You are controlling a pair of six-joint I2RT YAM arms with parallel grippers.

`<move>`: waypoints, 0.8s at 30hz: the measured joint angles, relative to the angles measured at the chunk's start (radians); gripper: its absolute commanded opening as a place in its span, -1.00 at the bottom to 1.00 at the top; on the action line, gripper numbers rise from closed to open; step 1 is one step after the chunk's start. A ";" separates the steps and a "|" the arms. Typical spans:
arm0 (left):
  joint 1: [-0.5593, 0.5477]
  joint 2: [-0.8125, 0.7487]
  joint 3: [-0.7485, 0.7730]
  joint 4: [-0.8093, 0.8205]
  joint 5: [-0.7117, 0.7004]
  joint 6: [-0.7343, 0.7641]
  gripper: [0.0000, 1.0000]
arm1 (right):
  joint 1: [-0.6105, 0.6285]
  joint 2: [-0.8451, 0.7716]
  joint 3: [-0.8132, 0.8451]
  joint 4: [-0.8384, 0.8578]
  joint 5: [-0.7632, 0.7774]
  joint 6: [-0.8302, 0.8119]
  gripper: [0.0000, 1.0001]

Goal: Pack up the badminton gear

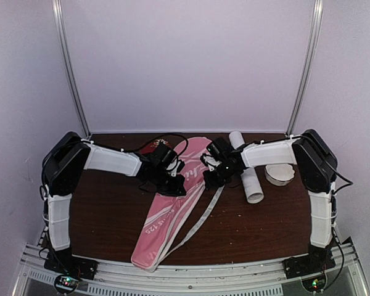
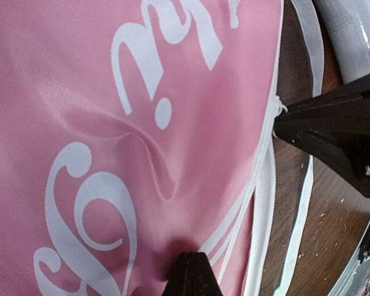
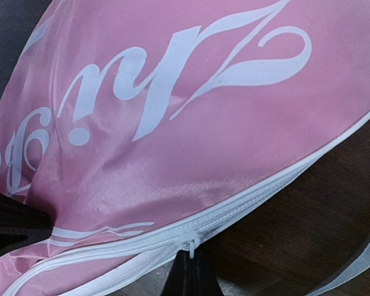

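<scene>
while the long pink racket-shaped fabric bag (image 1: 166,216) lies flat on the dark wooden tabletop (image 1: 105,216), both arms reach in over its wide end near the centre of the top view. no rackets or shuttlecocks show loose anywhere, so the rackets are probably already inside the bag. the long white cardboard tube (image 1: 250,179) is still outside it, lying just to the right of the bag's head. the work in hand looks like the zip, and stowing the tube seems to be left.

the left end effector (image 1: 172,183) sits on the pink fabric near the middle of the bag's width. only one dark fingertip shows in its wrist view, so i cannot tell whether it is spread or pinching. the right end effector (image 1: 209,177) has its tip right at the small white zipper pull (image 3: 188,245). whether it actually pinches the pull i cannot tell either.

the bag's long axis runs diagonally. its broad rounded head points to the upper centre of the frame and its narrow handle end to the lower left, near the bottom edge of the tabletop. a thin white strap (image 1: 197,222) trails alongside to the right.
</scene>
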 measured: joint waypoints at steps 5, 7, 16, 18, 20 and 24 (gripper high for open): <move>0.005 0.011 0.018 0.000 -0.001 -0.075 -1.00 | 0.019 -0.028 -0.050 0.032 0.000 0.008 -1.00; 0.012 0.011 0.018 0.000 -0.002 -0.116 -1.00 | 0.039 -0.047 -0.080 0.045 0.000 0.014 -1.00; 0.029 0.011 0.011 0.027 0.009 -0.208 -1.00 | 0.168 -0.123 -0.203 0.102 0.000 0.056 -1.00; 0.029 0.011 -0.002 0.056 0.018 -0.209 -0.93 | 0.175 -0.123 -0.204 0.105 0.000 0.063 -1.00; 0.030 0.004 -0.020 0.081 0.018 -0.205 -0.85 | 0.167 -0.122 -0.201 0.099 0.000 0.065 -1.00; 0.031 -0.018 -0.027 0.081 0.020 -0.173 -0.85 | 0.116 -0.106 -0.165 0.060 0.003 0.061 -1.00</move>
